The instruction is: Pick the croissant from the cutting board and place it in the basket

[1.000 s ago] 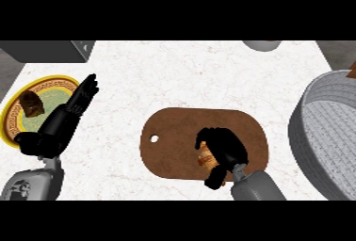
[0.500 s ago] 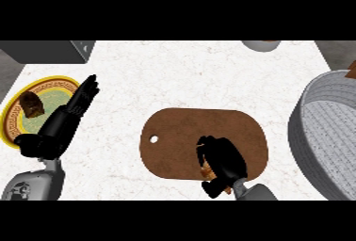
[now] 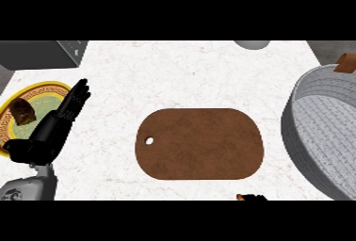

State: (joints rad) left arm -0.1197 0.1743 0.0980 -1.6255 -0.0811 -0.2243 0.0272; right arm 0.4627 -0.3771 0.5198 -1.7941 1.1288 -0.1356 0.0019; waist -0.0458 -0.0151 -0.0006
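The brown cutting board [image 3: 199, 143] lies bare in the middle of the counter. Only a sliver of my right hand [image 3: 254, 197] shows, at the view's lower edge just below the board. A small orange-brown bit of the croissant [image 3: 240, 196] shows beside it, and the rest of both is hidden below the edge. The grey woven basket [image 3: 321, 136] stands at the right, with a brown handle tab at its far rim. My left hand [image 3: 54, 127] rests open at the left, fingers pointing up, beside a plate.
A yellow-rimmed plate [image 3: 43, 90] with a dark brown piece of food [image 3: 22, 111] sits at the far left, partly behind my left hand. A dark box [image 3: 42, 54] stands at the back left and a grey round object [image 3: 252, 44] at the back edge.
My right hand has pulled back toward the lower edge with the croissant, leaving the board bare. The left hand has not moved.
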